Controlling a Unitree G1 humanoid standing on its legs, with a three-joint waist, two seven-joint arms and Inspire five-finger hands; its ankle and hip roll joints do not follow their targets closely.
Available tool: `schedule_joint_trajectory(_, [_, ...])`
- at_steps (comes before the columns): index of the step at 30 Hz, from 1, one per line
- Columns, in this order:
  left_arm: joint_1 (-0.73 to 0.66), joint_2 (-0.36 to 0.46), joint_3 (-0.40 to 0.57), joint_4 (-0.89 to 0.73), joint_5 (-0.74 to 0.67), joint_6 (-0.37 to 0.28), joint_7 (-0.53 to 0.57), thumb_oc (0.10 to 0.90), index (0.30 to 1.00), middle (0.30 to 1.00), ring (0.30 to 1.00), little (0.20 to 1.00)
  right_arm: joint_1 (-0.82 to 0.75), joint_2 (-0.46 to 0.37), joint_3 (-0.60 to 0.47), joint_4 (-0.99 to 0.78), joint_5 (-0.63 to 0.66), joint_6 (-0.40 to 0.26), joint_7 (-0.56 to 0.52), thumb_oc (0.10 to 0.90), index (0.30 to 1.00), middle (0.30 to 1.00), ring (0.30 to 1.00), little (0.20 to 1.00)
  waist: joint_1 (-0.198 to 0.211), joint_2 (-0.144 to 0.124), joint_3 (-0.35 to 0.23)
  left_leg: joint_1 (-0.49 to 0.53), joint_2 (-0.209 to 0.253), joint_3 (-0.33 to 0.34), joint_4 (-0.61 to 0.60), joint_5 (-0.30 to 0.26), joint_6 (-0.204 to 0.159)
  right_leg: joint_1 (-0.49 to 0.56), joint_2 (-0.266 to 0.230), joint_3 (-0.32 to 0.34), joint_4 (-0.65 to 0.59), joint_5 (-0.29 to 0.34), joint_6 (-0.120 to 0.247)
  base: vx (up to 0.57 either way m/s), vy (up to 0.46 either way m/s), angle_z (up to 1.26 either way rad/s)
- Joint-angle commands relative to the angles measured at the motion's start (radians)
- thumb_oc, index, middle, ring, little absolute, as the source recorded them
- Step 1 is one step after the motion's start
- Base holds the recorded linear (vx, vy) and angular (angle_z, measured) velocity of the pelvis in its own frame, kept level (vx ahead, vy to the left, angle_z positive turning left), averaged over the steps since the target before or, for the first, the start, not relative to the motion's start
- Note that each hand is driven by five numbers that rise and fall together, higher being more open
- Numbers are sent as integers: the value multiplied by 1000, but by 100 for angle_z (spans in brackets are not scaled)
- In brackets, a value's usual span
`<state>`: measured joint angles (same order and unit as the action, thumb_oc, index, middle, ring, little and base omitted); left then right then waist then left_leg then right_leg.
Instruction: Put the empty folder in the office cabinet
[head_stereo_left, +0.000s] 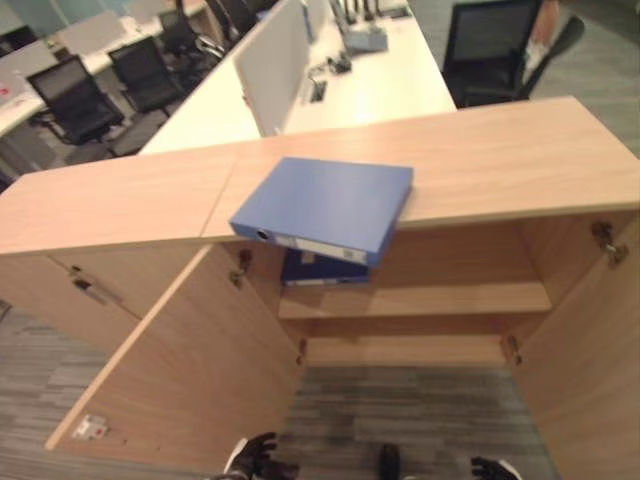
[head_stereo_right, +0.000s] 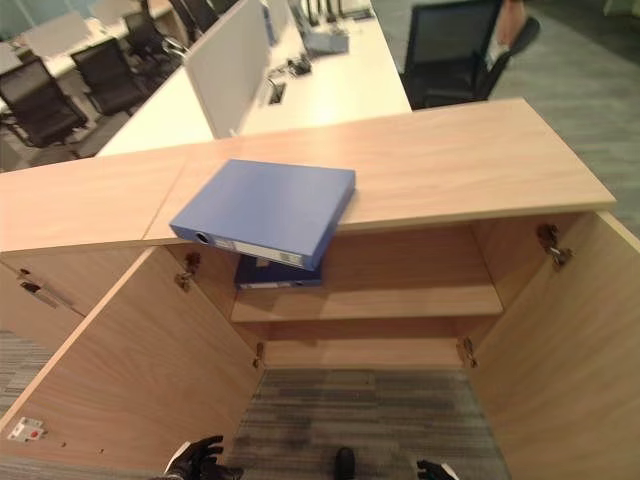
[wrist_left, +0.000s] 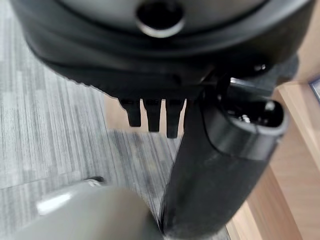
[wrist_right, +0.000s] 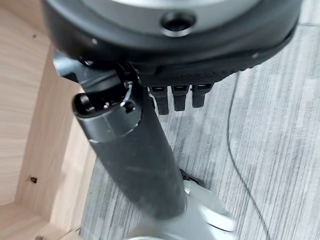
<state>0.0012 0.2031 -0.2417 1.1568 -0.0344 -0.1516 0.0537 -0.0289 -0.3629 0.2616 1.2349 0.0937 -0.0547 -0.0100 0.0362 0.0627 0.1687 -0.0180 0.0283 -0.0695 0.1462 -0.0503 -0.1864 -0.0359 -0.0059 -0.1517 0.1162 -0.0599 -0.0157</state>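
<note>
A blue folder (head_stereo_left: 325, 205) lies flat on the wooden top (head_stereo_left: 500, 160) of the office cabinet, its spine corner overhanging the front edge. Both cabinet doors stand open, the left door (head_stereo_left: 190, 370) and the right door (head_stereo_left: 590, 370). Inside, a second blue folder (head_stereo_left: 322, 270) lies at the left end of the upper shelf (head_stereo_left: 440, 298). My left hand (head_stereo_left: 262, 458) hangs low in front of the cabinet, open and empty, fingers (wrist_left: 152, 115) straight over the carpet. My right hand (head_stereo_left: 492, 468) hangs low at the right, also open and empty, with its thumb (wrist_right: 135, 160) standing out.
A closed cabinet section with a metal handle (head_stereo_left: 90, 290) adjoins on the left. Behind the cabinet stand white desks (head_stereo_left: 380, 85) with a white divider panel (head_stereo_left: 272, 60) and black office chairs (head_stereo_left: 75, 100). Grey carpet (head_stereo_left: 400, 410) lies between the open doors.
</note>
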Motion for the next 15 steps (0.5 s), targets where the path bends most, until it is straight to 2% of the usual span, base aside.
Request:
schedule_joint_trajectory(1, [3, 30, -14, 9, 29, -10, -7, 800, 900, 900, 900, 900, -6, 1, 4, -30, -33, -39, -7, 800, 900, 900, 900, 900, 29, -36, 30, -8, -52, 106, 21, -21, 112, 179, -59, 24, -173, -5, 105, 121, 39, -55])
schedule_joint_trajectory(2, [12, 34, -12, 9, 38, -7, -8, 800, 900, 900, 900, 900, 4, 9, 6, -25, -38, -41, -8, 800, 900, 900, 900, 900, 34, -44, 17, 29, -69, 79, -10, -39, 134, 183, -48, 34, -153, -11, 99, 78, 15, -42])
schedule_joint_trajectory(5, [15, 40, -14, 9, 41, -4, -9, 800, 900, 900, 900, 900, 12, 17, 5, -23, -37, -40, -9, 800, 900, 900, 900, 900, 26, -52, 12, 51, -69, 71, -34, -37, 144, 184, -41, 37, -121, -19, 92, 71, 44, -13])
schedule_joint_trajectory(6, [17, 48, -14, 0, 40, 0, -10, 800, 900, 900, 900, 900, 2, 24, 10, -26, -43, -38, -7, 800, 900, 900, 900, 900, 34, -55, 11, 74, -60, 79, -66, -39, 161, 157, -30, 28, -56, -26, 98, 31, 49, 2])
schedule_joint_trajectory(7, [17, 48, -14, 0, 40, 0, -10, 800, 900, 900, 900, 900, 2, 24, 10, -26, -43, -38, -7, 800, 900, 900, 900, 900, 36, -55, 12, 76, -60, 81, -69, -39, 161, 155, -30, 30, -52, -28, 99, 7, 22, -3])
schedule_joint_trajectory(8, [25, 53, -14, -6, 46, -2, -12, 800, 900, 900, 900, 900, -6, 26, 13, -26, -52, -40, -7, 800, 900, 900, 900, 900, 55, -52, 9, 89, -55, 88, -91, -42, 170, 132, -30, -5, -10, -35, 114, -22, 9, -47])
schedule_joint_trajectory(9, [23, 63, -4, -8, 58, 0, -12, 800, 900, 900, 900, 900, -21, 32, 20, -34, -64, -37, -6, 800, 900, 900, 900, 900, 70, -42, 22, 112, -37, 98, -116, -41, 183, 51, -60, -77, 129, -3, 170, -23, 11, -76])
schedule_joint_trajectory(10, [22, 63, -4, -8, 58, 0, -13, 800, 900, 900, 900, 900, -22, 32, 20, -34, -64, -37, -6, 800, 900, 900, 900, 900, 70, -43, 22, 111, -38, 98, -117, -40, 184, 47, -62, -77, 136, -5, 171, -47, 27, -100])
schedule_joint_trajectory(11, [17, 66, -1, -7, 56, 0, -11, 800, 900, 900, 900, 900, -31, 35, 19, -37, -66, -34, -4, 800, 900, 900, 900, 900, 60, -36, 33, 117, -36, 93, -119, -37, 191, 3, -64, -68, 211, 24, 205, -27, 25, -57])
schedule_joint_trajectory(12, [17, 66, -1, -7, 56, 0, -11, 800, 900, 900, 900, 900, -31, 35, 19, -37, -66, -34, -4, 800, 900, 900, 900, 900, 60, -36, 32, 116, -36, 93, -119, -37, 191, 3, -64, -68, 212, 24, 205, -43, 5, -23])
schedule_joint_trajectory(13, [8, 74, 12, 1, 48, 3, -8, 800, 900, 900, 900, 900, -32, 43, 5, -38, -63, -25, 1, 800, 900, 900, 900, 900, 49, -22, 37, 126, -25, 90, -120, -38, 195, -33, -116, -58, 263, 52, 253, -15, -63, 7])
schedule_joint_trajectory(15, [9, 82, 20, 18, 47, 1, -9, 800, 900, 900, 900, 900, -15, 48, -8, -44, -57, -27, -2, 800, 900, 900, 900, 900, 53, -10, 30, 134, 0, 92, -133, -45, 182, -9, -218, -99, 217, 37, 210, -18, -138, -2])
